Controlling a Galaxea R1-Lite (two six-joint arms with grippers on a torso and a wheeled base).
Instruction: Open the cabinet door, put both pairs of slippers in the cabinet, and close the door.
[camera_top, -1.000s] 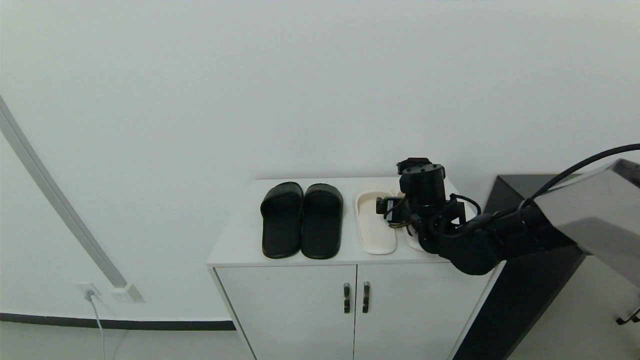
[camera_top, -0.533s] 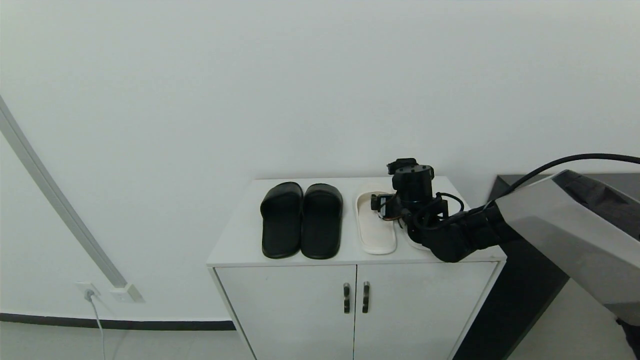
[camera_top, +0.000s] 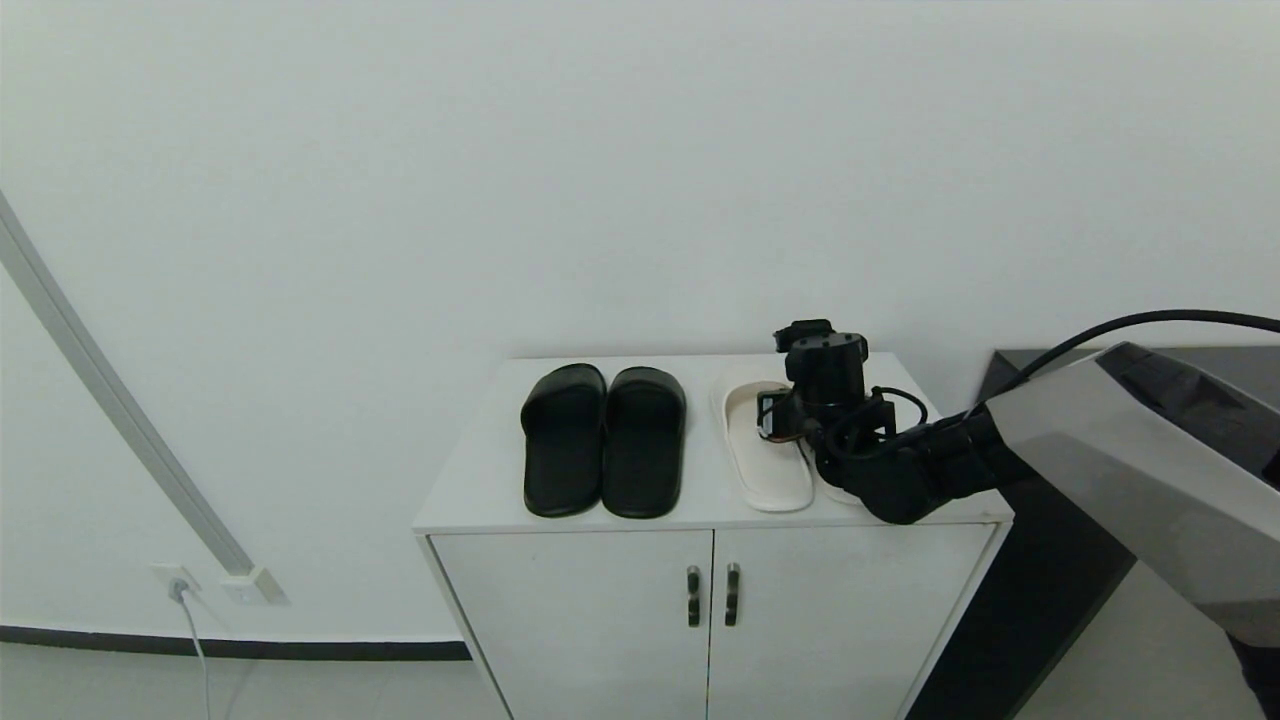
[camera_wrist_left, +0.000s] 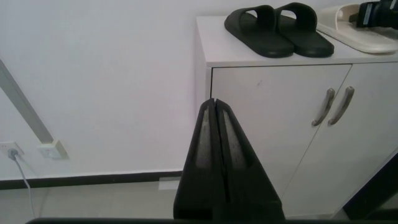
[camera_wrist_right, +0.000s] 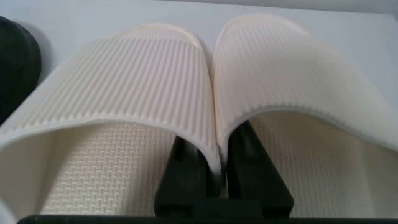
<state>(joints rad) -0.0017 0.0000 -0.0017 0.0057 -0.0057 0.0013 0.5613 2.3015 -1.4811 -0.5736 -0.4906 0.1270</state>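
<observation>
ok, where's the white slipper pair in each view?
Head view: white slippers on the cabinet top, right of the black slippers.
Left wrist view: white slippers at the cabinet top's far end, past the black pair.
Right wrist view: white slippers close up, straps side by side.
Shared landmark: the black slippers, beside the white pair in all three.

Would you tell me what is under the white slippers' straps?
The right pincer has one finger under each strap of the white slippers, pinching their inner edges; the straps cover its fingertips.

right end effector (camera_wrist_right: 214, 167) pushed into white slippers (camera_top: 772, 476), one slipper skewed
</observation>
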